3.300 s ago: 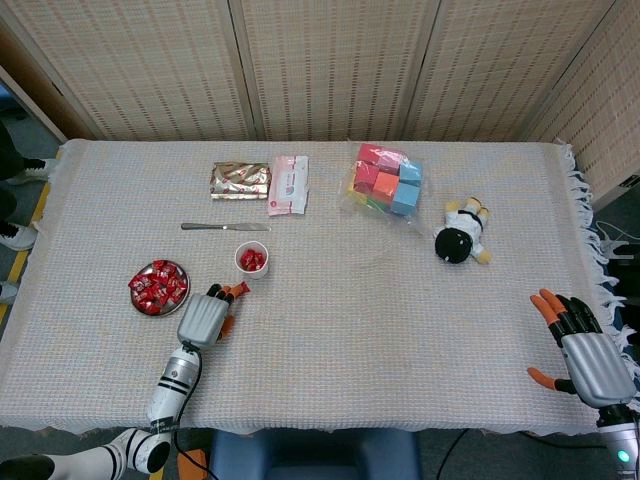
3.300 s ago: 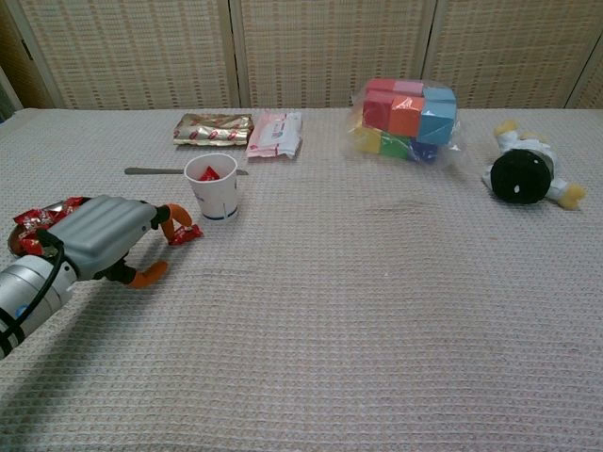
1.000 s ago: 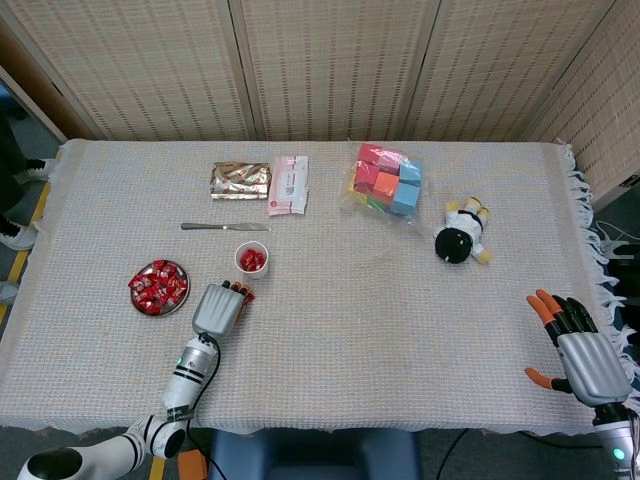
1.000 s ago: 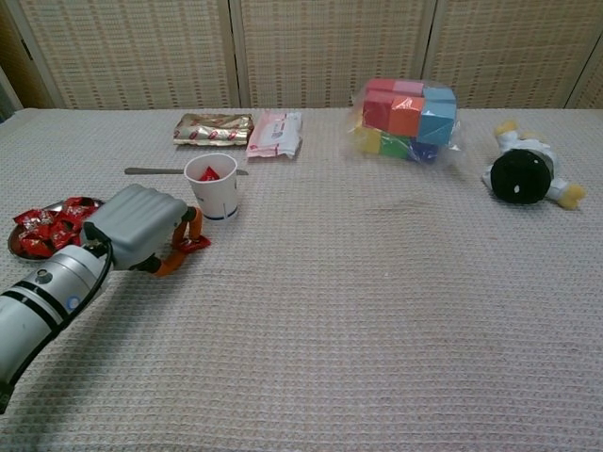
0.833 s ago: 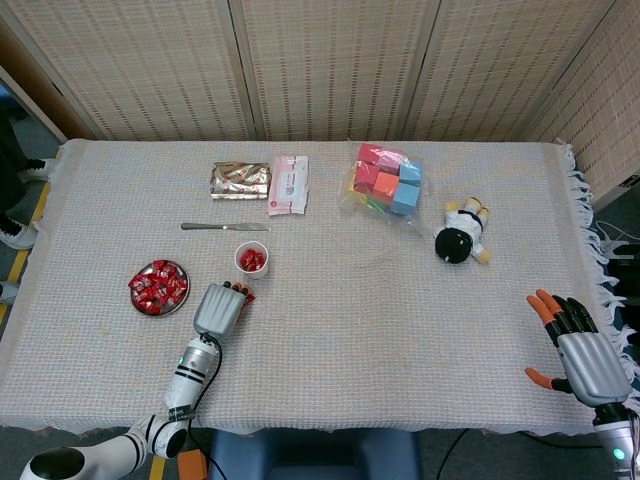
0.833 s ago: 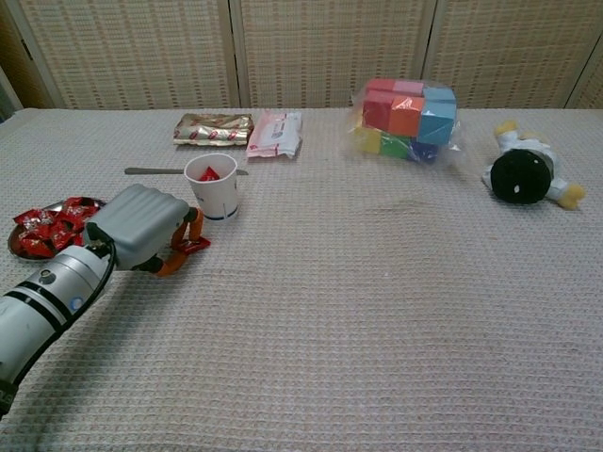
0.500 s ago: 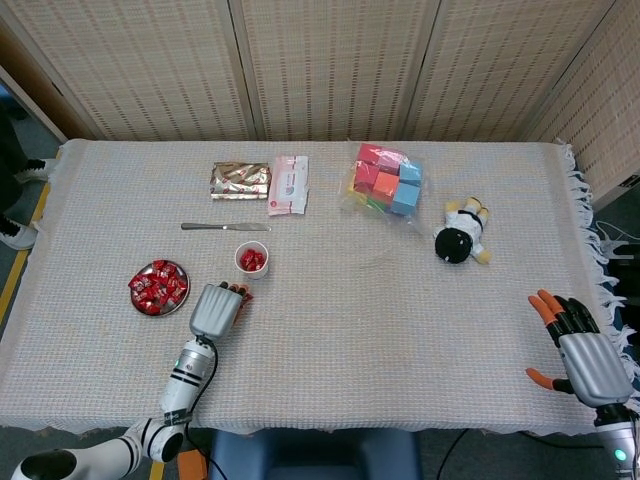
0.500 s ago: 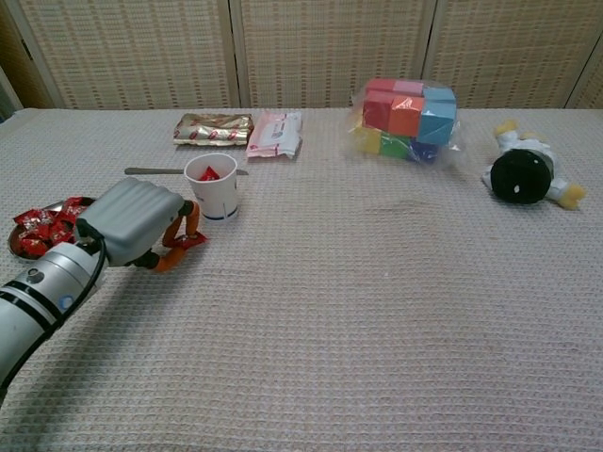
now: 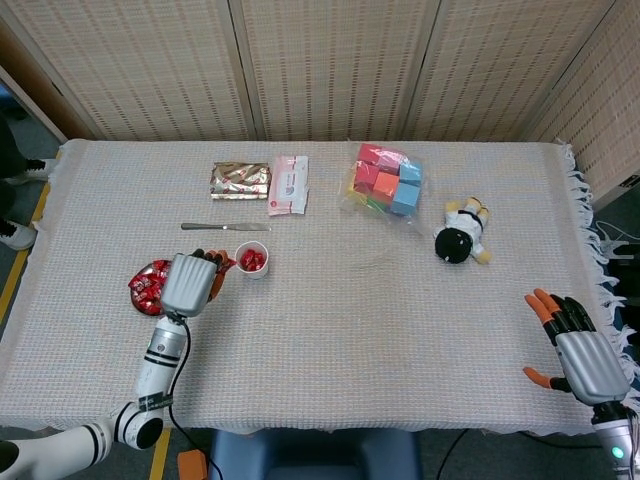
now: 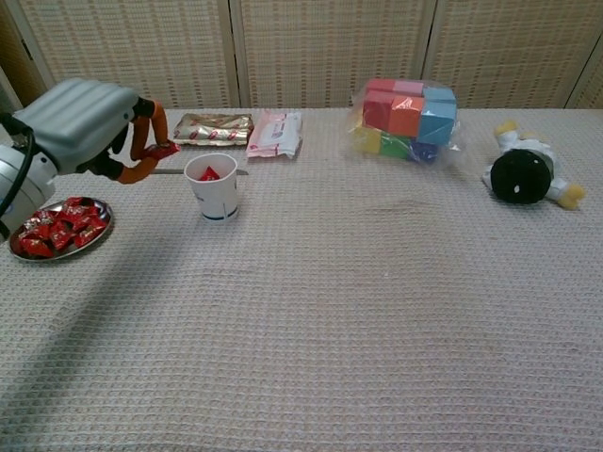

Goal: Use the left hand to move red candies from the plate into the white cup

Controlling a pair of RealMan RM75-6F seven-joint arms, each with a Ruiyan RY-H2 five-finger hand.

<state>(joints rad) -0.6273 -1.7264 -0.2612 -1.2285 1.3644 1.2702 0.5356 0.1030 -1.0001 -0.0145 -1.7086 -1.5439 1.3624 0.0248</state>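
Left hand: we see our left hand [image 10: 80, 122] raised above the table, between the plate and the cup, fingers curled around a red candy [image 10: 162, 149] pinched at the fingertips; in the head view the hand [image 9: 187, 283] covers part of the plate.
Red candy: held in the air, just left of the cup's rim and not yet over it.
White cup: the white cup [image 10: 212, 186] stands upright toward the left half of the table, near the far-left area, with a red candy already inside.
Plate: the plate [image 10: 19, 247] sits near the left edge, well filled with red candies [image 10: 58, 230].
Right hand: our right hand [image 9: 577, 348] hovers above the near right corner of the table, fingers spread, holding nothing.
Table: the table [image 10: 377, 311] wears a woven cloth.
Far edge: a gold packet [image 10: 213, 128] and a pink-white packet [image 10: 275, 133] lie side by side; a bag of coloured blocks [image 10: 407, 119] sits further right.
Right edge: a plush toy [image 10: 524, 174] lies on its side.
Behind the cup: a knife [image 9: 225, 227] lies flat.
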